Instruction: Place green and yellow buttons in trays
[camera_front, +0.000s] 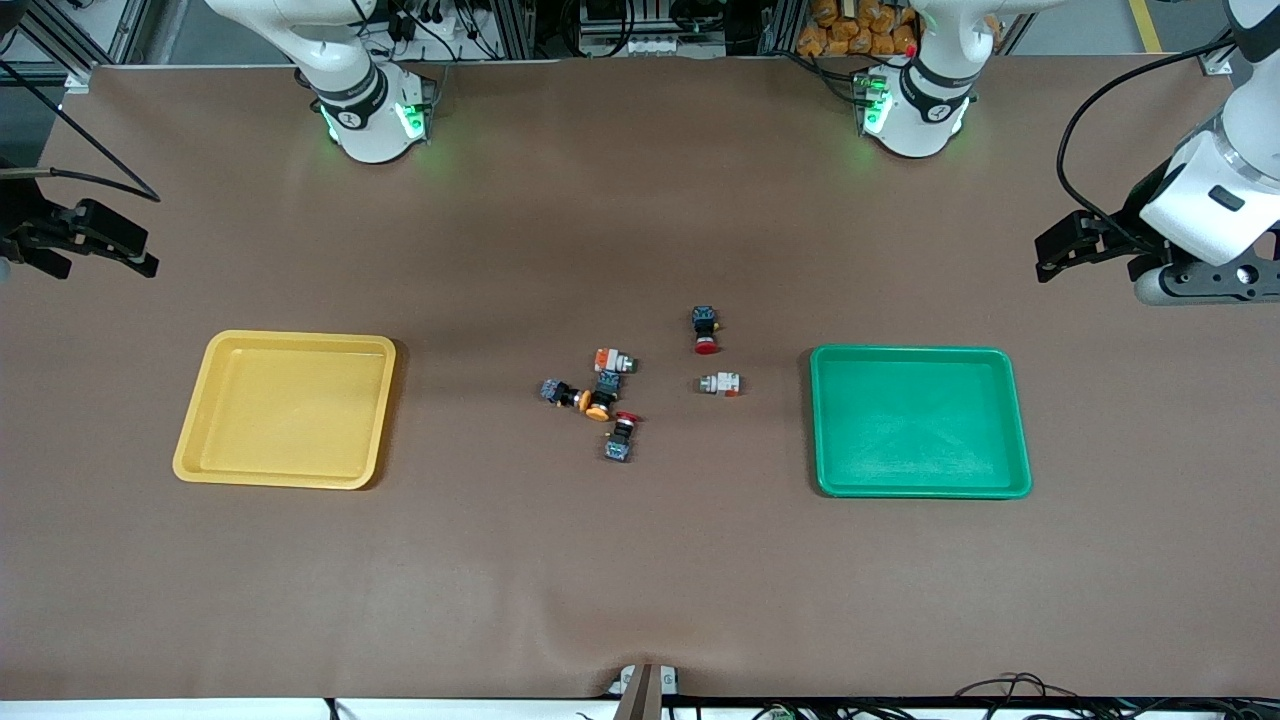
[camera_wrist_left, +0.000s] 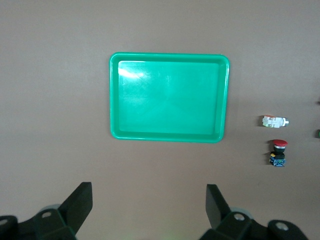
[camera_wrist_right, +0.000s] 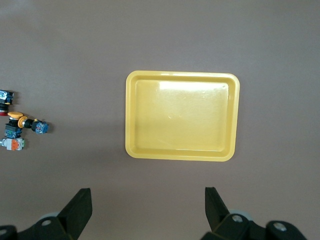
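The yellow tray (camera_front: 205, 400) lies toward the right arm's end of the table and the green tray (camera_front: 1015, 420) toward the left arm's end; both are empty. Between them lie two dark switches with orange-yellow caps (camera_front: 600, 398) (camera_front: 560, 392), touching each other, a white switch with an orange part (camera_front: 614, 361) and another white switch (camera_front: 720, 383). My left gripper (camera_front: 1090, 265) is open and empty, up in the air off the green tray's end. My right gripper (camera_front: 105, 262) is open and empty off the yellow tray's end. The left wrist view shows the green tray (camera_wrist_left: 116, 95) and a white switch (camera_wrist_left: 272, 121); the right wrist view shows the yellow tray (camera_wrist_right: 131, 120) and the yellow caps (camera_wrist_right: 16, 116).
Two dark switches with red caps lie among the others, one (camera_front: 706, 330) farther from the front camera than the white switch, one (camera_front: 622, 437) nearer than the yellow-capped pair. Brown table cover runs all around the trays.
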